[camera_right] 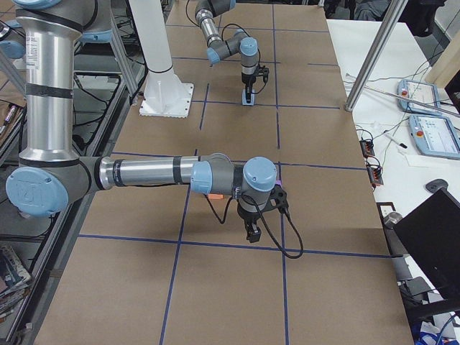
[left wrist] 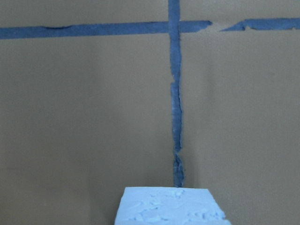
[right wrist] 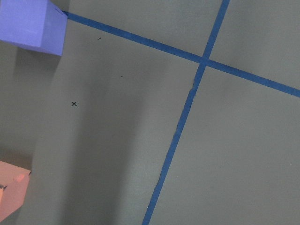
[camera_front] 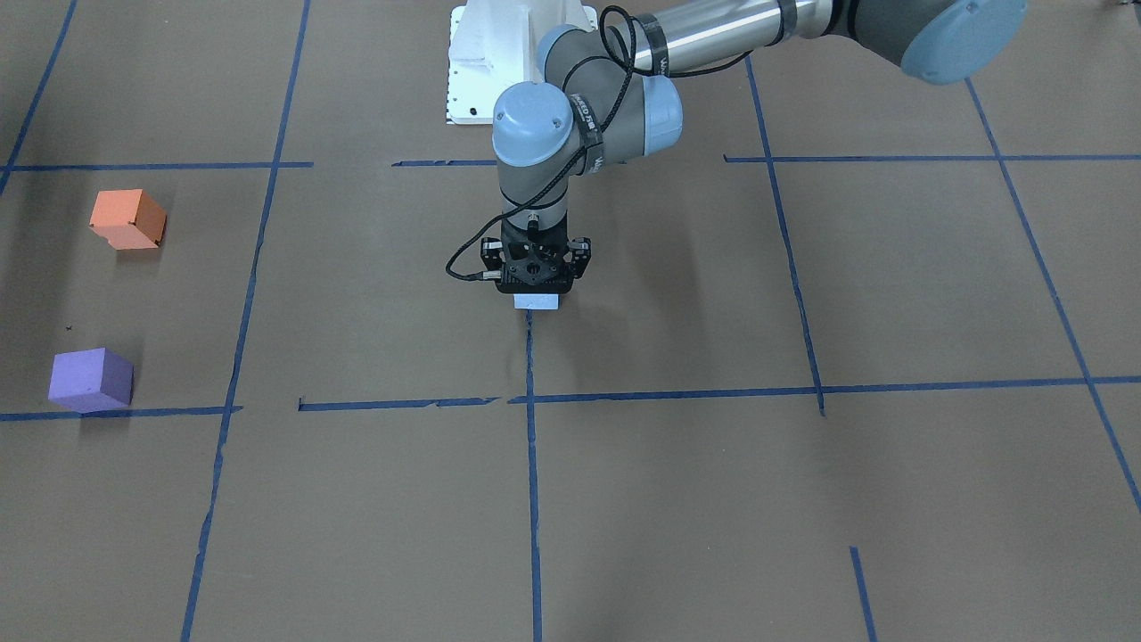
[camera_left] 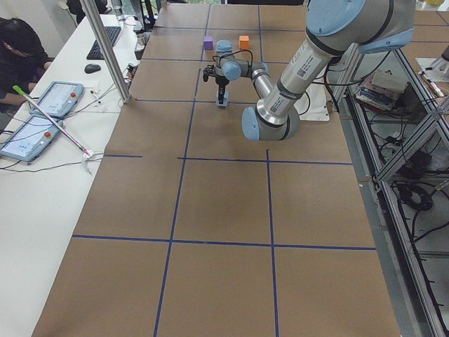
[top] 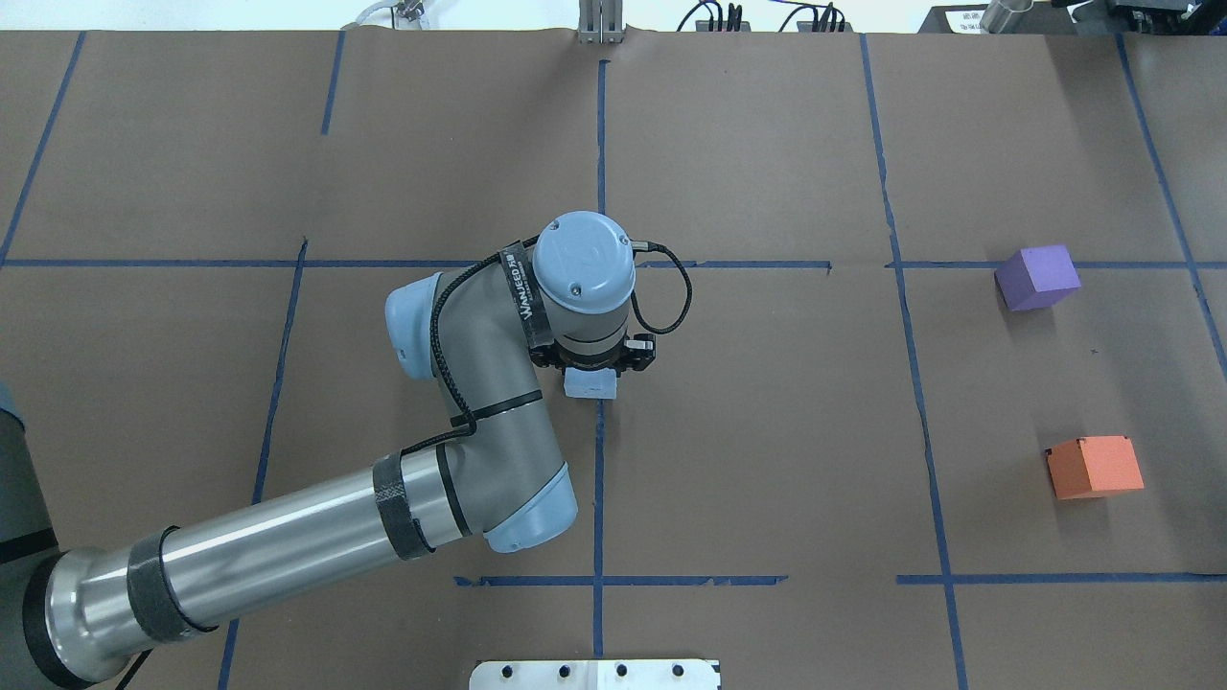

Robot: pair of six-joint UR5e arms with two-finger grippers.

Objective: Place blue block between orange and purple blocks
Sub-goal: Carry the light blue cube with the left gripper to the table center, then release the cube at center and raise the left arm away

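Observation:
The pale blue block (top: 590, 384) sits at the table's middle on a blue tape line, right under my left gripper (top: 590, 369). In the front view the block (camera_front: 537, 301) shows just below the gripper (camera_front: 533, 287), whose jaws are opening. The left wrist view shows only the block's top (left wrist: 171, 208). The purple block (top: 1036, 277) and the orange block (top: 1094, 467) lie far to the right, apart from each other. The right wrist view shows purple (right wrist: 28, 23) and orange (right wrist: 11, 192) at its left edge. My right gripper (camera_right: 251, 233) hovers near them; I cannot tell its state.
A small x mark (top: 1094, 352) lies on the brown paper between the purple and orange blocks. Blue tape lines grid the table. The white robot base plate (camera_front: 472, 71) is at the robot's side. A side desk with tablets (camera_left: 42, 105) and a pole (camera_left: 105, 49) stands beyond.

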